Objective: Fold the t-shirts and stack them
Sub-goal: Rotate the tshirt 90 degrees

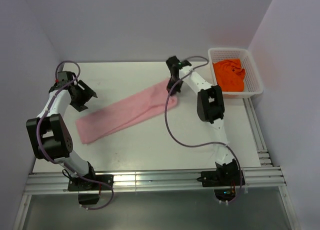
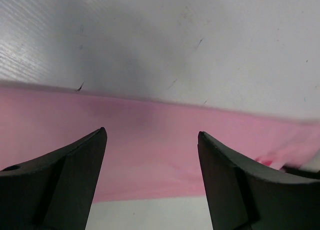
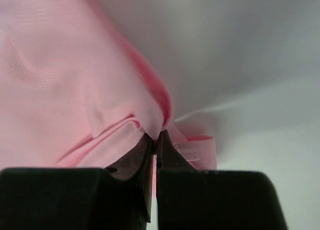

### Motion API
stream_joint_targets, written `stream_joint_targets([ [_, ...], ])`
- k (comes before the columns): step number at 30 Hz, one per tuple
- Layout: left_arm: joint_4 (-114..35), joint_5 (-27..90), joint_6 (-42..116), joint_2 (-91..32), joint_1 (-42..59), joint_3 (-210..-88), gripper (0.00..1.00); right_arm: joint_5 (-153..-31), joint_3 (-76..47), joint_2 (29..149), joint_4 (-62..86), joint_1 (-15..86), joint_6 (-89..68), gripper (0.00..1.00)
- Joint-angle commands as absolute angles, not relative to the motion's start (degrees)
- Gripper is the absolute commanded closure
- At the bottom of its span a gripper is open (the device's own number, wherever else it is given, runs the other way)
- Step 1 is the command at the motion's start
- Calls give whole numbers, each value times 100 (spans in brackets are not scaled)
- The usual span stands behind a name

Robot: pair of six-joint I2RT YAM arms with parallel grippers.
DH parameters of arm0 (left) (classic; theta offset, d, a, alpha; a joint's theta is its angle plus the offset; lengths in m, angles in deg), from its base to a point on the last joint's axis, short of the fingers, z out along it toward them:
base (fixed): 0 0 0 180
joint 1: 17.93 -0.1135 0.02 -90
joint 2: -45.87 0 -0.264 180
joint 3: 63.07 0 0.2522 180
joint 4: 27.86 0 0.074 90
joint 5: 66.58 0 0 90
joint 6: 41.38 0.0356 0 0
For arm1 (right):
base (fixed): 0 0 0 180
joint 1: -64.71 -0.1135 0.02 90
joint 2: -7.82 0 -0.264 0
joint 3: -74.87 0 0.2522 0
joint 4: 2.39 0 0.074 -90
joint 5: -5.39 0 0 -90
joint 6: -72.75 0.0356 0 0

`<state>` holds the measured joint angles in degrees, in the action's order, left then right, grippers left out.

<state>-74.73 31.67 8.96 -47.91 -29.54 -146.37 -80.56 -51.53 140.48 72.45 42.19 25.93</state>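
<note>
The pale pink t-shirt (image 1: 127, 114) lies folded into a long narrow strip, running from near left to far right across the table. My right gripper (image 1: 172, 86) is shut on its far right end; the right wrist view shows the cloth (image 3: 75, 90) pinched between my closed fingertips (image 3: 156, 138). My left gripper (image 1: 86, 96) is open and empty, above the table just beyond the strip's left part; the left wrist view shows the pink cloth (image 2: 150, 150) below the spread fingers (image 2: 150, 135). The bright orange t-shirt (image 1: 229, 74) lies bunched in the basket.
A white plastic basket (image 1: 251, 65) stands at the far right corner of the white table (image 1: 130, 150). A purple cable (image 1: 175, 135) loops from the right arm over the table. Metal rails (image 1: 150, 182) run along the near edge. Pale walls enclose three sides.
</note>
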Motion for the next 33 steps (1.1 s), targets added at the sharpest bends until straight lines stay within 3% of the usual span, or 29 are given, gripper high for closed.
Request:
stream_joint_targets([
  [1, -7467, 3160, 951, -4448, -2962, -14538, 21, -9395, -9006, 15509, 6564, 4405, 2415, 100],
  [2, -7424, 3160, 968, -4387, -2962, -14503, 20, -9984, -9737, 15756, 5916, 4414, 2432, 66],
  [3, -7406, 3151, 960, -4369, -2953, -14512, 20, -10356, -9492, 15585, 4578, 4406, 2554, 2],
  [6, -7397, 3142, 951, -4299, -2944, -14608, 20, -10343, -7130, 14114, 2708, 4423, 3081, 0],
  [14, -7810, 2597, 1135, -4929, -2944, -15135, 19, -9780, -5670, 12799, 4230, 3950, 2485, 0],
  [20, -7739, 2131, 1179, -6106, -2944, -15915, 20, -9929, -3193, 11403, 3642, 3747, 2538, 0],
  [26, -8284, 1999, 1012, -7312, -2848, -17033, 23, -9665, -2179, 10417, 3958, 3825, 2204, 0],
  [33, -8434, 1876, 635, -7129, -2172, -16596, 23, -9674, -1010, 9388, 3800, 4317, 2203, 0],
])
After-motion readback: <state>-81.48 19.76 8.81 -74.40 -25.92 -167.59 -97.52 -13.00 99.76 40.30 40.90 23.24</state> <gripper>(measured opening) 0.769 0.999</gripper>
